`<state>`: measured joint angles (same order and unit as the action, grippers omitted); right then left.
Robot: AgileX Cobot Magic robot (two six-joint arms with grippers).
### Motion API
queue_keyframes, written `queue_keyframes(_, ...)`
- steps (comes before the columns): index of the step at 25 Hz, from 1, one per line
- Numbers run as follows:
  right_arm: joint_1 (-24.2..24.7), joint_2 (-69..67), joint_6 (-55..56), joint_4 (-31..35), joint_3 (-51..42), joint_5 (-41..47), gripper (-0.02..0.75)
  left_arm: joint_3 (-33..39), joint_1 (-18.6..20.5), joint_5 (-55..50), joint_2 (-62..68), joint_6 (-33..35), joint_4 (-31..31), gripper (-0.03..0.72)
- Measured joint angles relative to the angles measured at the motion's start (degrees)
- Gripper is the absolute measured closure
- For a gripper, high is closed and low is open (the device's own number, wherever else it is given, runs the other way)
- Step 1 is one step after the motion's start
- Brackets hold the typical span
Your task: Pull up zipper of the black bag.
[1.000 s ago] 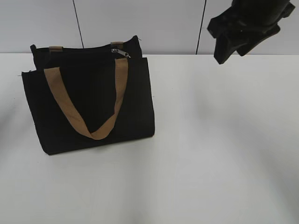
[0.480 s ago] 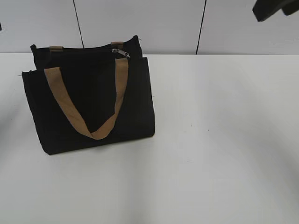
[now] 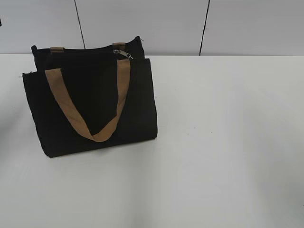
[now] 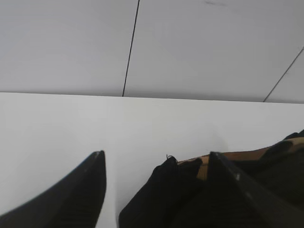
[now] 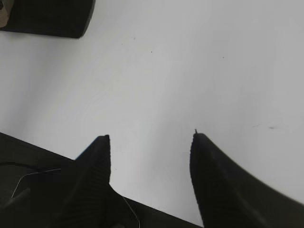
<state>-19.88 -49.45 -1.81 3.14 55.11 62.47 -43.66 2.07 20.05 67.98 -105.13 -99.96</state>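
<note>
Sitting on the white tabletop (image 3: 223,142), left of centre in the exterior view, is the boxy black fabric tote bag (image 3: 90,107) w/ tan-brown webbing strap handles (image 3: 90,111); nothing touches it. Its small silver metal zipper pull tab (image 3: 122,53) lies on the top edge toward the bag's right end, just beside the rear strap stub.

Only a sliver of the left gripper shows in the exterior view, at the upper left edge; the right arm is out of view. Left gripper (image 4: 156,159) has its jaws spread apart, holding nothing; the bag's corner and a bit of strap sit between and behind the fingertips in the left wrist view, but whether a finger touches the fabric can't be told. Right gripper (image 5: 149,137) also stands parted and empty, above bare table, w/ only a bag corner at the top left of its view, well apart.

Risks, as judgement:
- Tab is tiny vs the bag, so an approach slightly off closes on fabric or strap, not metal.
- Bag is soft and unbraced. Pulling w/o the other gripper pinning it likely drags or tips the whole bag instead of running the slider.
- Front strap hangs loose, so a finger could snag it.
- Tab is not visible in either wrist view, so aiming is poor for now.
</note>
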Motion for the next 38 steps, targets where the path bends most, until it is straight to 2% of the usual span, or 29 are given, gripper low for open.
queue_keyframes(7,0.0,23.3,-3.5,0.0,-16.6,-2.9,0.329,0.0,0.0,0.7,-1.9,0.0,0.0,0.188)
queue_keyframes(17,0.0,48.4,-4.6,-0.1,-26.5,-2.2,0.329,0.0,0.0,2.7,-3.8,0.0,0.0,0.188)
queue_keyframes(30,0.1,49.9,-5.4,0.1,-28.2,-0.1,0.329,0.0,0.0,5.7,-5.8,0.0,0.0,0.188)
queue_keyframes(33,3.7,49.9,-5.4,0.5,-28.2,-0.1,0.329,0.0,0.0,5.2,-5.8,0.0,0.0,0.188)
queue_keyframes(38,18.4,49.9,-5.4,0.7,-28.2,-0.1,0.329,0.0,0.0,4.2,-5.9,0.0,0.0,0.188)
